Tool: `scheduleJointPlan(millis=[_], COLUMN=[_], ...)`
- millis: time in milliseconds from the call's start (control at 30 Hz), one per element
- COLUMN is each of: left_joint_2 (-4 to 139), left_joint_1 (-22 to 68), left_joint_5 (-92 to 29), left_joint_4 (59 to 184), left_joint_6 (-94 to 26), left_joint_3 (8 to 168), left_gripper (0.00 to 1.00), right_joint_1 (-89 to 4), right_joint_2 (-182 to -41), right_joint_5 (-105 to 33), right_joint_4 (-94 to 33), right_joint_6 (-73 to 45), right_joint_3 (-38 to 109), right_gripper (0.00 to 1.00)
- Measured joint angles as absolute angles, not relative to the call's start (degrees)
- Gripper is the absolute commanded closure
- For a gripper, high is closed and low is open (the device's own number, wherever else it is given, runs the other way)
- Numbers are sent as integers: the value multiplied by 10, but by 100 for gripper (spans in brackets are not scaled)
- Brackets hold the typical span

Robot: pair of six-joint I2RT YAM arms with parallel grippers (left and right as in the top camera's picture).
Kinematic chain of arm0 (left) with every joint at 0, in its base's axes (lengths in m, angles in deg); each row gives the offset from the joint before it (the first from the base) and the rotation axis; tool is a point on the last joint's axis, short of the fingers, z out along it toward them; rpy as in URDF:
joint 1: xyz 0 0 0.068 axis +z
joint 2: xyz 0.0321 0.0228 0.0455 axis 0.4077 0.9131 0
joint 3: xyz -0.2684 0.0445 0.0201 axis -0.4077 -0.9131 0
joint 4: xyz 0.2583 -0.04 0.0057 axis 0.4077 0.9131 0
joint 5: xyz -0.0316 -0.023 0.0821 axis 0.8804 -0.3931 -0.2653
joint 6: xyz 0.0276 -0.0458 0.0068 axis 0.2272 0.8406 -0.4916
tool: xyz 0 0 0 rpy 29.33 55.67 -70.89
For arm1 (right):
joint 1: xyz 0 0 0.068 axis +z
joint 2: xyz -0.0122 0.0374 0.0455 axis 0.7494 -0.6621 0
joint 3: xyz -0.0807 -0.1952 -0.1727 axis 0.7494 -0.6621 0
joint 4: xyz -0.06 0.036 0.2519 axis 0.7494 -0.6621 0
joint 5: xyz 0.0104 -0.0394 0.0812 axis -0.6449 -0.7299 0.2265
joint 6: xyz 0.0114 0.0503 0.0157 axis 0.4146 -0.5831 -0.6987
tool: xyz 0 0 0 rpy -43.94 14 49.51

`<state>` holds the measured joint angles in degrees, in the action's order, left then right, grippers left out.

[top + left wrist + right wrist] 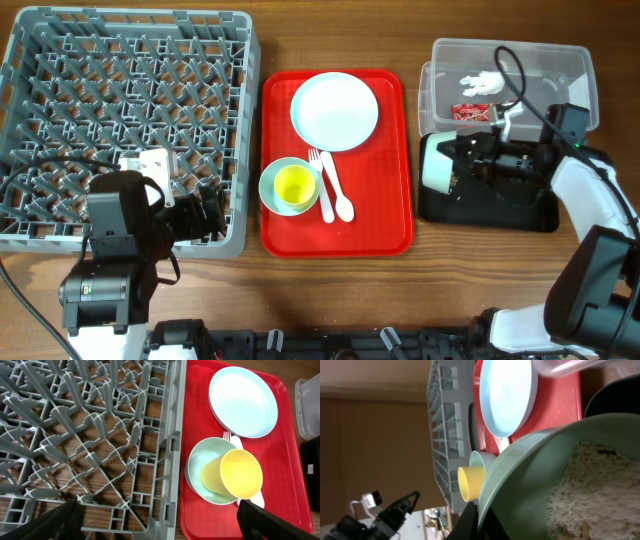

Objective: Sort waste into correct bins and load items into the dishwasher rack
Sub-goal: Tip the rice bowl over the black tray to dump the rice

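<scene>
My right gripper (457, 168) is shut on the rim of a pale green bowl (436, 163), tipped on its side over the black tray (500, 212). In the right wrist view the bowl (530, 475) holds rice-like crumbs (590, 495). The clear tub (560, 60) holds the white tissue (482, 82) and the red wrapper (473, 112). The blue plate (335, 110), a second bowl (272, 192) with the yellow cup (295, 185) in it, the fork (318, 165) and the spoon (338, 195) lie on the red tray. My left gripper (160, 527) is open and empty over the front right corner of the grey rack (120, 100).
The red serving tray (390, 200) lies between the rack and the bins. The clear tub sits behind the black tray at the right. The rack's upright pegs (100, 435) fill the left. Bare wood table shows along the front edge.
</scene>
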<state>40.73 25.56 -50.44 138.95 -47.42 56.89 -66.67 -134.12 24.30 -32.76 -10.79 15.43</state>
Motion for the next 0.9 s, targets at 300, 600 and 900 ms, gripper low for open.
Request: scheduleJointPlan(millis=[300, 600, 900], left_joint_2=[407, 407, 407], left_joint_1=[256, 256, 256], left_joint_5=[-504, -504, -504], left_joint_4=[1390, 1390, 1390], left_joint_6=[-474, -474, -474], left_joint_3=[569, 569, 569], left_gripper=[0, 0, 0], right_joint_1=[-744, -788, -794], right_joint_2=[-1344, -1344, -1344], right_joint_5=[279, 283, 366], right_joint_4=[-294, -285, -224], right_joint_6=[-180, -266, -339], right_joint_3=[154, 154, 154], right_gripper=[96, 96, 96])
